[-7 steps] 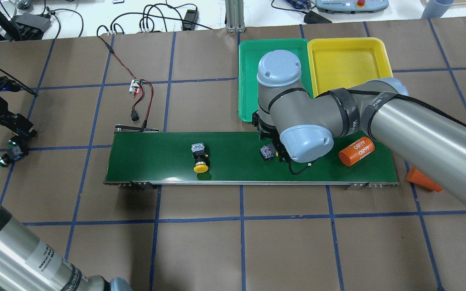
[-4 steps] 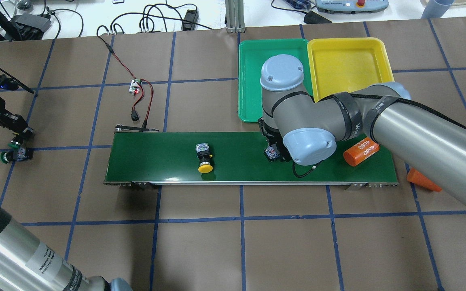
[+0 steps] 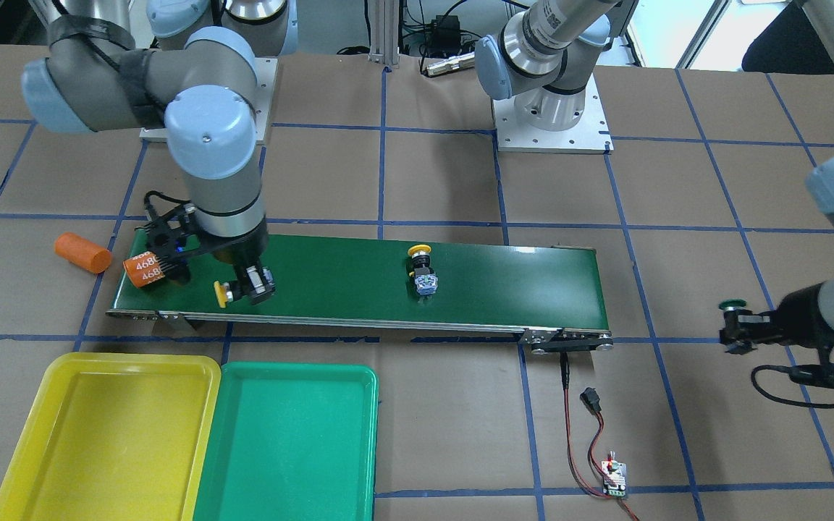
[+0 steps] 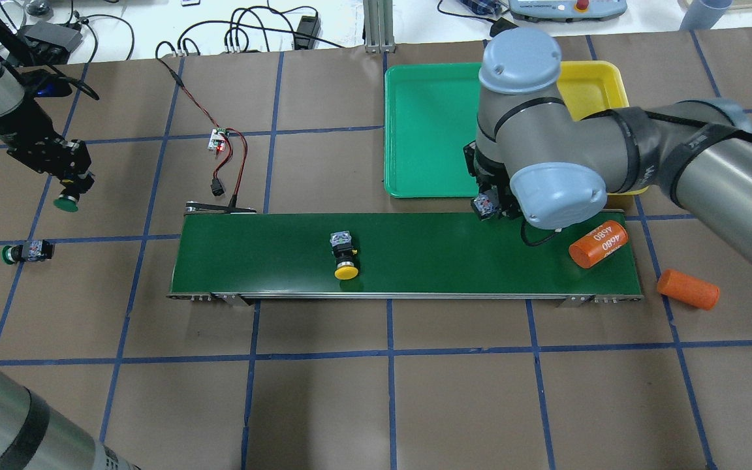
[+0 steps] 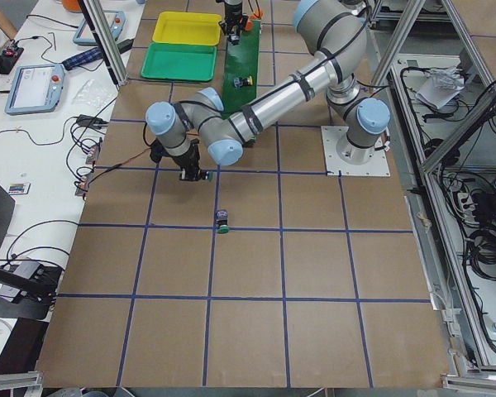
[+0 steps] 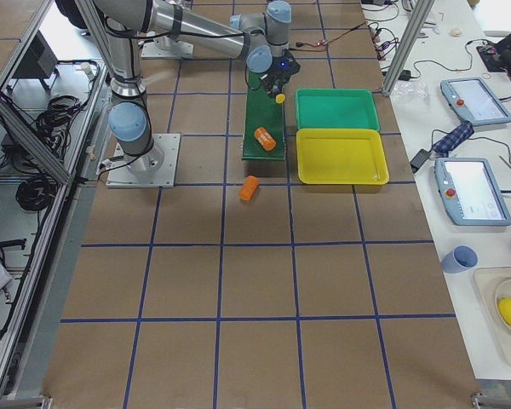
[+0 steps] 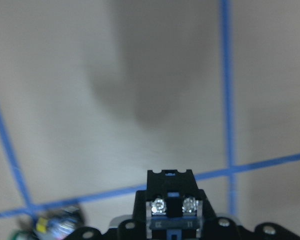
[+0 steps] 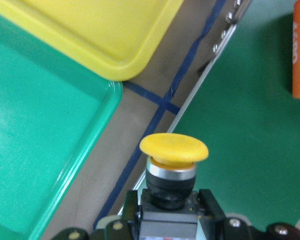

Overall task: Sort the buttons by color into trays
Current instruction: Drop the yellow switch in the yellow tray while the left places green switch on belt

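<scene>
My right gripper [image 4: 490, 207] is shut on a yellow-capped button [image 8: 174, 147], held in the air over the belt's far edge beside the green tray [image 4: 425, 130] and the yellow tray [image 4: 595, 85]. The front view shows the same gripper [image 3: 247, 286] and button cap [image 3: 221, 293]. Another yellow button [image 4: 344, 258] lies on the belt. At the far left my left gripper [image 4: 66, 189] is shut on a green-capped button [image 4: 66, 204], raised off the table. A second green button [image 4: 23, 251] lies on the paper below it.
The dark-green conveyor belt [image 4: 415, 281] crosses the middle. An orange cylinder marked 4680 [image 4: 599, 243] lies at its right end, another orange cylinder [image 4: 688, 289] on the table beyond. A red and black wire with a small board [image 4: 220, 140] sits behind the belt.
My right gripper lifted the yellow button off the belt and carried it toward the trays. My left gripper rose and moved away holding one green button. The belt's yellow button and cylinder drifted right.
</scene>
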### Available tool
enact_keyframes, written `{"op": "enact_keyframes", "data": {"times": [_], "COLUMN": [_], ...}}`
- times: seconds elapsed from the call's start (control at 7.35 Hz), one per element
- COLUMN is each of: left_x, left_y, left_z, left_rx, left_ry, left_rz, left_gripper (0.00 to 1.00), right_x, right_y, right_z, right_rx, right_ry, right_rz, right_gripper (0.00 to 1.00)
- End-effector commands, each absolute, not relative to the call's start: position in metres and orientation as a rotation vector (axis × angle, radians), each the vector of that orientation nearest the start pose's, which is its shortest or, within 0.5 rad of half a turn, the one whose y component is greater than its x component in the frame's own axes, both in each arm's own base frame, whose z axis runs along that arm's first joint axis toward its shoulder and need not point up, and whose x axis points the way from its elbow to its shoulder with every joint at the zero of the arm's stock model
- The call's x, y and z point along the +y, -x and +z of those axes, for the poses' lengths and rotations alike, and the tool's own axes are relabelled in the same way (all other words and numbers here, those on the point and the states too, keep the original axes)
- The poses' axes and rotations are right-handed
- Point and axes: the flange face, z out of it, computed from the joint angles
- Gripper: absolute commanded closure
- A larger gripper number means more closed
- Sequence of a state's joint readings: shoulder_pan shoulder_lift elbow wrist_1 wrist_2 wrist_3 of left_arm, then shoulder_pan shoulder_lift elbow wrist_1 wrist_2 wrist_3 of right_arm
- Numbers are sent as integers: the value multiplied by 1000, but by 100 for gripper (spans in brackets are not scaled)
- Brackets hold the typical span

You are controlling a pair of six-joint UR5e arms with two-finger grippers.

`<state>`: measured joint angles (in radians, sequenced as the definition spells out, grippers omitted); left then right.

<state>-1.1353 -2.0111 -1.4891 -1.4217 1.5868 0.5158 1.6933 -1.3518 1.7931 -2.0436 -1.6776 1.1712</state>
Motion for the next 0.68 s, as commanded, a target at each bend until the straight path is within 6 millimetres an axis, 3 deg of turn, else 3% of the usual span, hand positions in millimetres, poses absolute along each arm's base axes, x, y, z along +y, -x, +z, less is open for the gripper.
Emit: {"op": "enact_keyframes", "data": {"times": [0.0,0.14,0.27,0.41,0.54], "left_x": [-560,-547,-536,-540,-546], "left_y": [-50,-4,41,61,63], "left_z": [286,281,272,261,251], "left_rx": [3193,3170,3143,3141,3147], "left_ry": [235,272,360,374,360], "left_rz": [408,391,369,265,230], "left_gripper": [100,100,100,100,100], "right_x": [-576,-597,-620,-629,-633], "right_y": [-100,-74,-57,-49,-49], "right_z": [323,294,284,283,267], "right_rx": [2790,2842,2831,2817,2864], "right_ry": [-1613,-1555,-1546,-1556,-1498], "right_rz": [-174,-130,-208,-223,-190], "right_gripper": [100,100,100,100,94]}}
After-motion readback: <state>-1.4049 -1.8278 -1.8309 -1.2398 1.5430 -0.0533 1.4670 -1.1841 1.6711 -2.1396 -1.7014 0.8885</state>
